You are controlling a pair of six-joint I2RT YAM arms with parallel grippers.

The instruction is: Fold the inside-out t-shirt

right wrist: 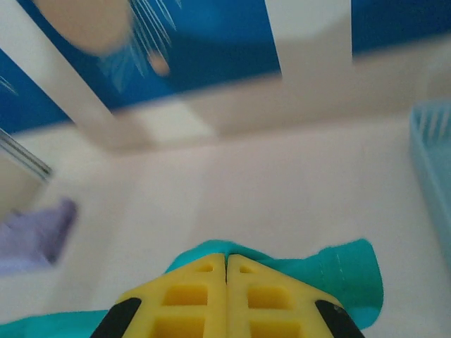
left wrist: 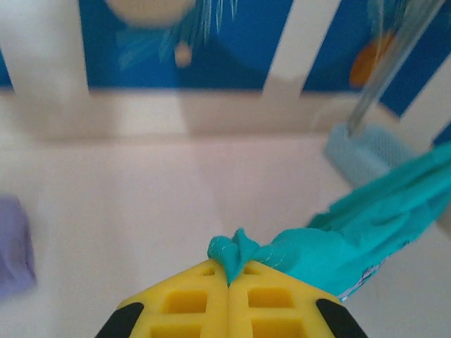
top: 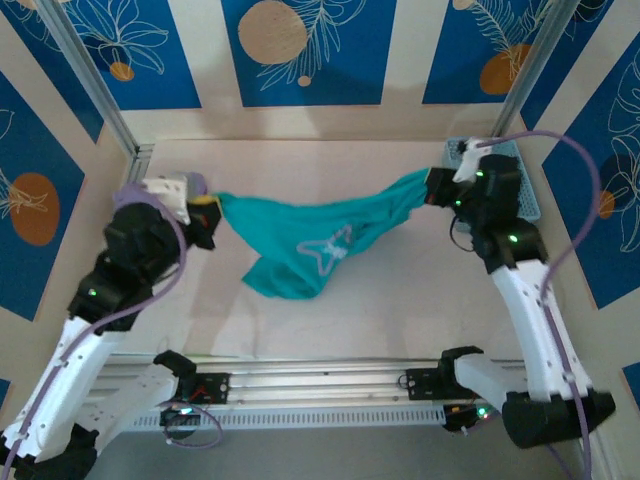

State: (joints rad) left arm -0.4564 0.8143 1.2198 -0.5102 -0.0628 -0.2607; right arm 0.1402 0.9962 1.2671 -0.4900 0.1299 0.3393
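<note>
Top external view: my left claw (top: 208, 216) and right claw (top: 433, 188), each clamped shut on an opposite end of the inside-out t-shirt (top: 310, 245), hold it strung between them, its middle drooping toward the table (top: 400, 300). No fold is made yet; spreading it flat and folding it, I judge, remain.

Robot lab test cell: a pale table (top: 400, 290) is boxed in by blue-and-cream printed backdrop panels (top: 300, 50) on aluminium posts (top: 90, 90). A slotted metal rail (top: 320, 385) is mounted at the near edge, and lilac cables (top: 588, 168) are looped about.
</note>
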